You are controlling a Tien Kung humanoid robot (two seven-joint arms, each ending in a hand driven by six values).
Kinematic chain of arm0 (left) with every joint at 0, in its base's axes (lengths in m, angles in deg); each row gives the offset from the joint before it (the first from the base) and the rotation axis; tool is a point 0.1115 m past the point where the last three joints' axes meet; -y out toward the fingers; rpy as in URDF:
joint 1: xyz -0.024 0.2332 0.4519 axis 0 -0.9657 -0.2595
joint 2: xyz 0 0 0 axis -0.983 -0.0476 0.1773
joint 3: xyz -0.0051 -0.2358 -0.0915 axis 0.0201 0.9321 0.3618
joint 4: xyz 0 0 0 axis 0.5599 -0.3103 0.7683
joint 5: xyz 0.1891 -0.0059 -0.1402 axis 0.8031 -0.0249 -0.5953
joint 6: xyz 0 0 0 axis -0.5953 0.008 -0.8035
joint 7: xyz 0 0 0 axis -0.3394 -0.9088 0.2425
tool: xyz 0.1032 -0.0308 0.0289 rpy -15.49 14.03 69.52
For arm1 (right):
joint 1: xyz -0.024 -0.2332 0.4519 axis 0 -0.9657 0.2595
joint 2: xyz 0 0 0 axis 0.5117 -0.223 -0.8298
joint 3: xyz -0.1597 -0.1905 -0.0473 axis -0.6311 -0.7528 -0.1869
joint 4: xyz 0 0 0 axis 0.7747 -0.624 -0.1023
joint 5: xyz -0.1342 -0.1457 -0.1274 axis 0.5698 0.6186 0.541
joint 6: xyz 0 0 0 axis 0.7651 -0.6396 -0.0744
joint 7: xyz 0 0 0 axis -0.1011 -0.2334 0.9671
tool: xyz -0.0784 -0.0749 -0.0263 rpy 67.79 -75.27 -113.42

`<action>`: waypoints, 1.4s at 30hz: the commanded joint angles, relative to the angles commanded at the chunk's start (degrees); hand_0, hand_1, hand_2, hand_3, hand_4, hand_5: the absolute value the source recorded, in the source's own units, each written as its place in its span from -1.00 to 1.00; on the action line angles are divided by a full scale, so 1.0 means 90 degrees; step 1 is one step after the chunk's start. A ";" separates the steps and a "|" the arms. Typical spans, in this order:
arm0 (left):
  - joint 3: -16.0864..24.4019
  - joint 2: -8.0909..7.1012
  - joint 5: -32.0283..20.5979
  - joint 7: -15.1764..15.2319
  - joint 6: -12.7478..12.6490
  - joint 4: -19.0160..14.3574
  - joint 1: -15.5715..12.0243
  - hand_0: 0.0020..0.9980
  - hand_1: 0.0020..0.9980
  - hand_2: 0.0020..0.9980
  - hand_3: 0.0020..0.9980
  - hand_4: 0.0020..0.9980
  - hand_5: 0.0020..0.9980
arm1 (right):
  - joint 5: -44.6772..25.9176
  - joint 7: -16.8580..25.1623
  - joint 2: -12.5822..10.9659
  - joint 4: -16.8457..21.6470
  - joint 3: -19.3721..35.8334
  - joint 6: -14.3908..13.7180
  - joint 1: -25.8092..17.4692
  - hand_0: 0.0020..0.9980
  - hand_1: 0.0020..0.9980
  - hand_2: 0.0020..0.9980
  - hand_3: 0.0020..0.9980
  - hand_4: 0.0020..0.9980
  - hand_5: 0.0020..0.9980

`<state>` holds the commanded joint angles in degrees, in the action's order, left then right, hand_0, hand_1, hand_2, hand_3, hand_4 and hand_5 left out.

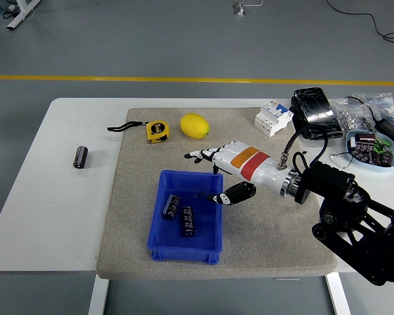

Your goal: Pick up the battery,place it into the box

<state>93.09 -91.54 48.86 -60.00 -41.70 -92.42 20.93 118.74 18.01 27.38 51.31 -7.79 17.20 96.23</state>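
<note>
Your white table (65, 216) carries a grey mat (262, 223), which keeps the blue box (159, 245) from sliding. Your right hand (217, 172) hovers by its far right corner, fingers spread, holding nothing. Two batteries (180, 213) lie inside; a third battery (81, 157) waits well left, off the mat.

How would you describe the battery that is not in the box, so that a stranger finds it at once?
Start at the white table and look at its bare left part, outside the grey mat. The small dark battery lies there alone, left of the yellow tape measure. The other two batteries lie inside the blue box.
</note>
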 joint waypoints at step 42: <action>-0.0156 0.0208 -0.0174 0.0096 0.0000 0.0002 0.0012 0.45 0.34 0.42 0.25 0.32 0.26 | -0.6497 0.0038 -0.0187 -0.0589 0.3145 0.0096 -0.2698 0.68 0.66 0.72 0.83 1.00 0.79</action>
<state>91.69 -89.67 47.29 -59.14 -41.70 -92.40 21.04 60.27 18.35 25.70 46.01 20.51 18.06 71.95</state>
